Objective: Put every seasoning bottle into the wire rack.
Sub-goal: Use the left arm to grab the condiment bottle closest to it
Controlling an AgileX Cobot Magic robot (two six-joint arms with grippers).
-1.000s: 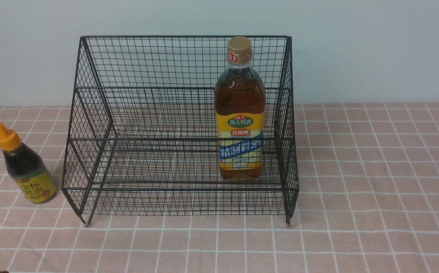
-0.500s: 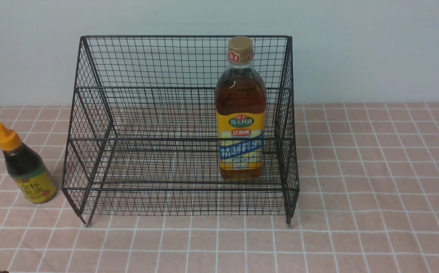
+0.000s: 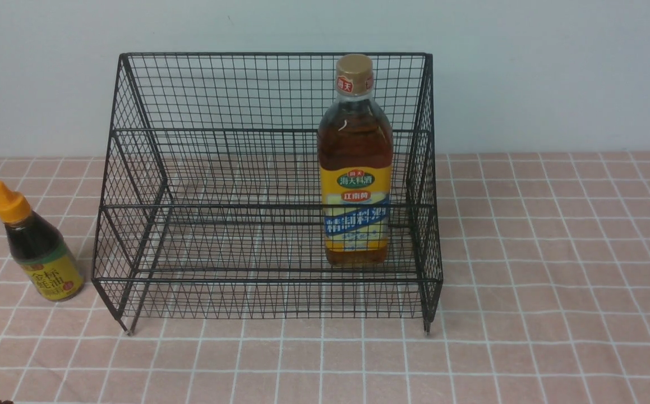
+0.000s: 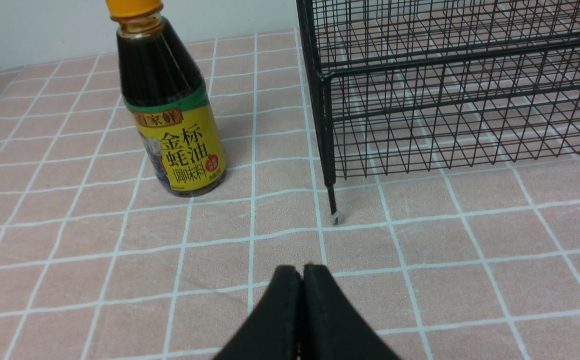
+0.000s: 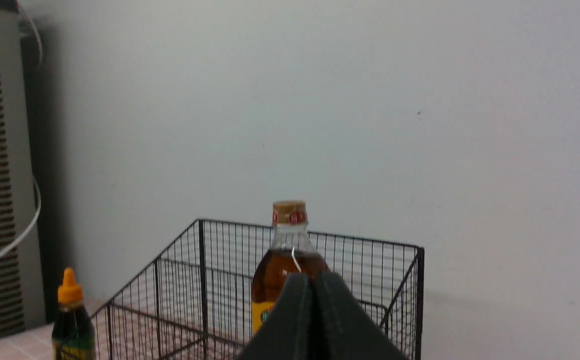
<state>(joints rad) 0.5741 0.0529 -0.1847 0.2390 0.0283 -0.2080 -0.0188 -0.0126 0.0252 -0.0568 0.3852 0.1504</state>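
Left claw (image 4: 302, 271) closed, low; right claw (image 5: 314, 278) closed, raised.

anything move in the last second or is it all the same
Nothing visibly changed. The tall amber bottle stands upright inside the wire rack near its right side, and the small dark bottle stands outside the rack, off its left side.

Black wire rack (image 3: 218, 168), glossy clear bottle (image 3: 355, 168)
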